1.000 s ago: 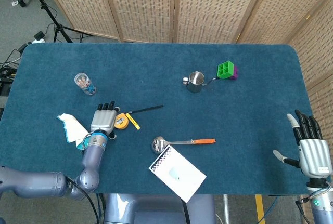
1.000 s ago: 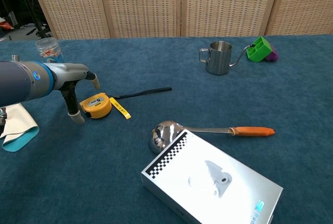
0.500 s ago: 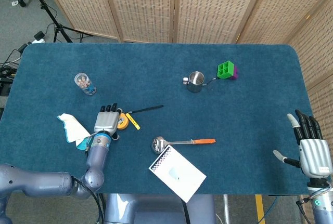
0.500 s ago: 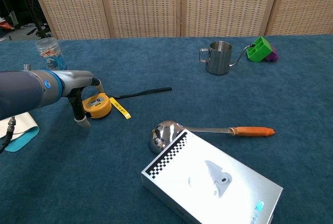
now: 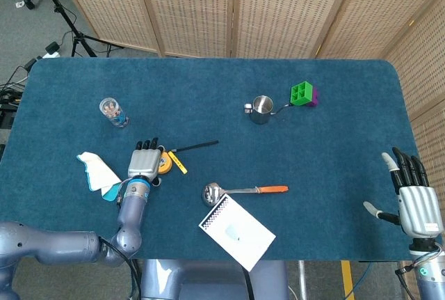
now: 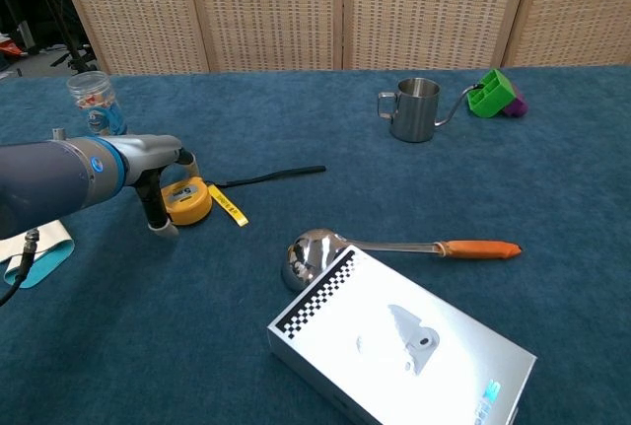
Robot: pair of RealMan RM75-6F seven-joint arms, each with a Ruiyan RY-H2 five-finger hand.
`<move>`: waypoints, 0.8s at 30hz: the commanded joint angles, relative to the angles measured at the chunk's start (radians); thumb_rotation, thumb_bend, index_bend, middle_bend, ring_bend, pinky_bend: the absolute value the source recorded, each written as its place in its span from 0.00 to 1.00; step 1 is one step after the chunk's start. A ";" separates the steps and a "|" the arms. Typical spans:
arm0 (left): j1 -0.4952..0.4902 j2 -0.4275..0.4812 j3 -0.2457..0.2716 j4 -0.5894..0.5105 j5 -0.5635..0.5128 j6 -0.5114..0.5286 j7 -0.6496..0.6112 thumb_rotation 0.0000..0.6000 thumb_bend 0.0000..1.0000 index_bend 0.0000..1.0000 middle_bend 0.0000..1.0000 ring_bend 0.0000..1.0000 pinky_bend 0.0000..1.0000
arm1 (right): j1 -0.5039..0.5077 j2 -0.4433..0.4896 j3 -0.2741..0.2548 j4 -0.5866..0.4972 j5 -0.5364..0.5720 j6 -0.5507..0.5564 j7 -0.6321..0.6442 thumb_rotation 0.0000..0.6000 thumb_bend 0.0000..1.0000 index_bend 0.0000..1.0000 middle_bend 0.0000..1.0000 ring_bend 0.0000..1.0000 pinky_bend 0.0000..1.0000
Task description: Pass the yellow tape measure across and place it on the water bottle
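Left hand (image 5: pixel 144 163) over yellow tape measure (image 6: pixel 186 200) on counter (image 5: pixel 334 119), fingers around it, grip unclear. Right hand (image 5: pixel 416 206) spread, empty.

Your left arm (image 5: pixel 62 248) reaches in from the near left edge, forearm low and angled forward, ending in the left hand (image 5: pixel 143 163) held palm down with its fingers (image 5: pixel 147 145) pointing away from you and close together. From the chest view the same hand (image 6: pixel 163 174) hangs with fingers pointed down at the surface, spread a little, gripping nothing. Your right hand (image 5: pixel 413 201) sits at the near right corner, upright, fingers straight and apart, thumb stuck out to the side, holding nothing.
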 commanded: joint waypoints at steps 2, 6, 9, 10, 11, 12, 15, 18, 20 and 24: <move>0.003 -0.007 -0.002 0.003 0.006 0.004 -0.002 1.00 0.26 0.27 0.00 0.00 0.00 | -0.001 0.003 0.000 -0.003 0.000 -0.007 0.006 1.00 0.05 0.00 0.00 0.00 0.00; 0.006 -0.014 -0.002 0.007 0.009 0.009 0.002 1.00 0.29 0.29 0.00 0.00 0.00 | -0.002 0.004 0.001 -0.004 -0.005 -0.007 0.008 1.00 0.05 0.00 0.00 0.00 0.00; 0.009 -0.022 -0.002 0.011 0.018 0.018 0.001 1.00 0.31 0.31 0.00 0.00 0.00 | -0.003 0.004 0.002 -0.005 -0.008 -0.007 0.009 1.00 0.05 0.00 0.00 0.00 0.00; 0.009 -0.023 -0.002 0.012 0.019 0.019 0.001 1.00 0.31 0.32 0.00 0.00 0.00 | -0.003 0.004 0.002 -0.005 -0.008 -0.007 0.009 1.00 0.05 0.00 0.00 0.00 0.00; 0.009 -0.024 -0.001 0.013 0.020 0.020 0.001 1.00 0.31 0.33 0.00 0.00 0.00 | -0.003 0.004 0.002 -0.005 -0.008 -0.007 0.009 1.00 0.05 0.00 0.00 0.00 0.00; 0.010 -0.026 0.000 0.014 0.023 0.022 0.002 1.00 0.32 0.34 0.00 0.00 0.00 | -0.003 0.004 0.003 -0.005 -0.008 -0.007 0.010 1.00 0.05 0.00 0.00 0.00 0.00; 0.012 -0.031 0.001 0.019 0.028 0.027 0.003 1.00 0.33 0.37 0.00 0.00 0.00 | -0.004 0.005 0.004 -0.005 -0.007 -0.007 0.011 1.00 0.05 0.00 0.00 0.00 0.00; 0.017 -0.040 0.001 0.026 0.039 0.034 -0.002 1.00 0.34 0.39 0.00 0.00 0.00 | -0.005 0.005 0.005 -0.005 -0.008 -0.008 0.012 1.00 0.05 0.00 0.00 0.00 0.00; 0.021 -0.044 0.002 0.032 0.055 0.045 -0.006 1.00 0.35 0.41 0.00 0.00 0.00 | -0.005 0.004 0.006 -0.005 -0.009 -0.008 0.011 1.00 0.05 0.00 0.00 0.00 0.00; 0.029 -0.041 0.000 0.037 0.070 0.051 -0.008 1.00 0.36 0.44 0.00 0.00 0.00 | -0.006 0.003 0.008 -0.004 -0.007 -0.010 0.010 1.00 0.05 0.00 0.00 0.00 0.00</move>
